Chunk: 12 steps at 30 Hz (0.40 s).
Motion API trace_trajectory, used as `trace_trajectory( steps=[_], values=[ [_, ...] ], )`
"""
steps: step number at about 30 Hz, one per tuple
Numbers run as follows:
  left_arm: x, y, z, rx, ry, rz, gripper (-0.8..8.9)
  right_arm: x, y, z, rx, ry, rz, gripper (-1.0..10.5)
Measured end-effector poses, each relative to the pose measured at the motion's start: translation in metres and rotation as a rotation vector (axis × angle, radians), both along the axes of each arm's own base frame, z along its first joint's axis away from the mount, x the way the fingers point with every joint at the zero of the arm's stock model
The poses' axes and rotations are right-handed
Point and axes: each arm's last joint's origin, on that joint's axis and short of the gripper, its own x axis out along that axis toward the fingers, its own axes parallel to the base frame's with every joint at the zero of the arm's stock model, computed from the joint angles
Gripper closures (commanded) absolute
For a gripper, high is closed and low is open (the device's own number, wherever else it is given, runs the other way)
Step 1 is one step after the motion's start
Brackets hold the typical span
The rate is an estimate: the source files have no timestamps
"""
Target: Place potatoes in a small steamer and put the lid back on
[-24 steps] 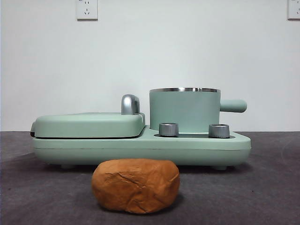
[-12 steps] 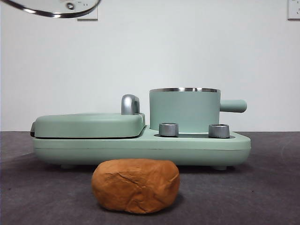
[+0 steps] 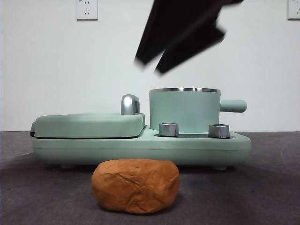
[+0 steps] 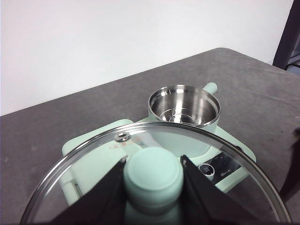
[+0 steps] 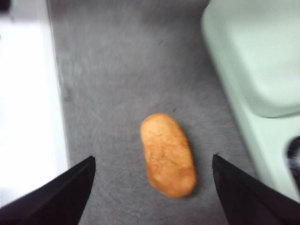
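The small steamer showed a matt mint-green outer wall with a polished steel rim; its interior was bright, reflective metal. The lid was clear glass edged in a shiny steel band, with a smooth, matt mint-green knob that looked like plastic. The potato had a rough, cracked, dull orange-brown skin. The griddle cover was smooth, satin green, its handle glossy chrome. Both control dials looked like ridged brushed metal. The table surface was dark grey, matt and finely textured. Gripper jaws in all views were matt black.
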Motion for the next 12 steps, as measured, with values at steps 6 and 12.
trace_trajectory(
  steps=[6, 12],
  values=[
    [-0.001, 0.001, 0.000, -0.001, -0.003, 0.000, 7.99, 0.014, 0.022, -0.035, -0.100, 0.043, 0.006, 5.2],
    [-0.002, 0.001, 0.000, -0.002, -0.004, 0.000, 7.99, 0.026, 0.037, -0.057, -0.120, 0.035, 0.019, 5.1]
  ],
)
